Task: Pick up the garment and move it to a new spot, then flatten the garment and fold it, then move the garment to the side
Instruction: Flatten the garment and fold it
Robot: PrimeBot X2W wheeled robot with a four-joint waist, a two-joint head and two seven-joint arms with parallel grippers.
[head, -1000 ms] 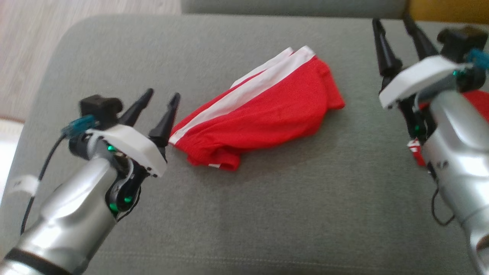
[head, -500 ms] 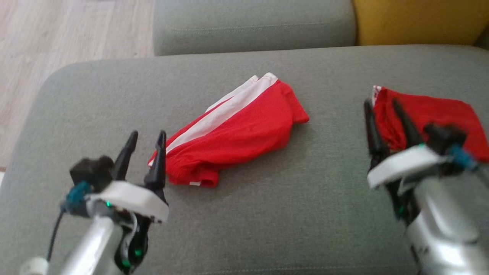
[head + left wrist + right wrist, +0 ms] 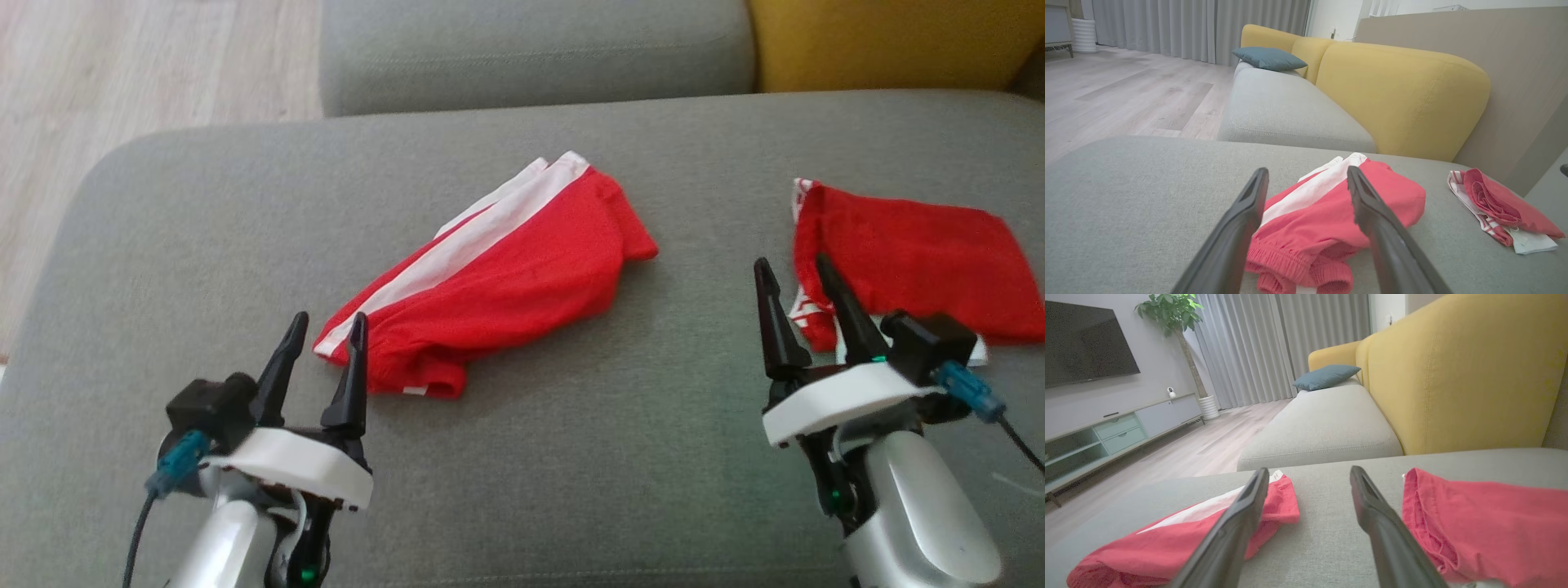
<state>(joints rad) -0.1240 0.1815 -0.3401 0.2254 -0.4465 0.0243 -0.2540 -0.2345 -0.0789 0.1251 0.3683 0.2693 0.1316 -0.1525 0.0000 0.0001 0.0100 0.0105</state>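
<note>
Red striped garment (image 3: 498, 286) lies folded on a grey cushion (image 3: 571, 457) between the left gripper (image 3: 330, 318) and the right gripper (image 3: 791, 261).

The garment sits near the middle of the cushion, its white stripes slanting from the near-left end up toward the far edge; the left gripper hangs just beside that near-left end, jaws apart and holding nothing, and whether a fingertip touches the cloth cannot be told; the right gripper, jaws likewise apart and empty, hangs toward the cushion's right edge, just beside the left hem of a second red garment (image 3: 906, 261) lying flat there; a yellow backrest (image 3: 890, 41) rises behind the far-right corner; a pale wooden floor (image 3: 122, 65) shows beyond the far-left corner.
</note>
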